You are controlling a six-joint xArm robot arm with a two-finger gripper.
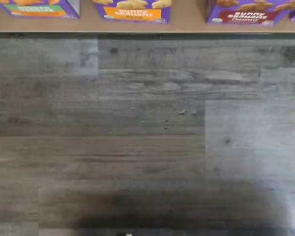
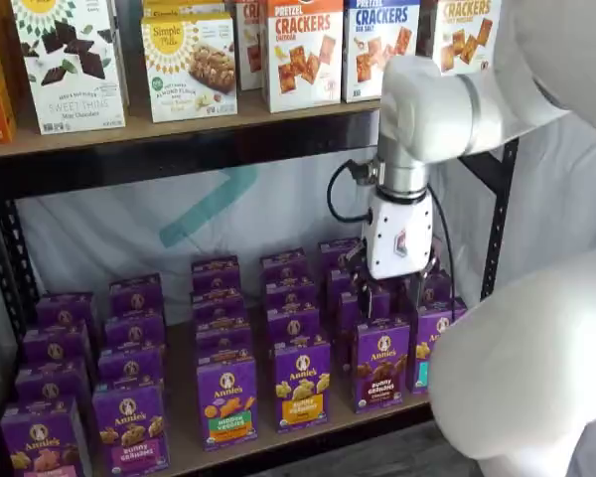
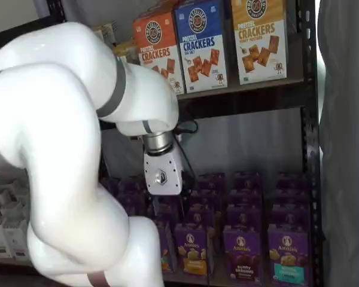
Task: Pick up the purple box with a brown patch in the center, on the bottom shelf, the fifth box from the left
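The purple box (image 2: pixel 381 363) stands upright at the front of the bottom shelf (image 2: pixel 184 442), with brown bunny cookies in its centre. It also shows in a shelf view (image 3: pixel 242 252), and the wrist view catches only its lower front with a dark red band (image 1: pixel 248 14). My gripper (image 2: pixel 393 288) hangs from its white body in front of the shelf, a little above the box and over the floor. Its black fingers stand apart with nothing between them.
Neighbouring purple cartons flank the box: one with a yellow band (image 2: pixel 301 383) and one with a teal band (image 2: pixel 424 350). Large cracker boxes (image 2: pixel 303 50) fill the upper board. A black rack post (image 2: pixel 497 219) stands at the right. Grey plank floor (image 1: pixel 147 132) lies under the wrist.
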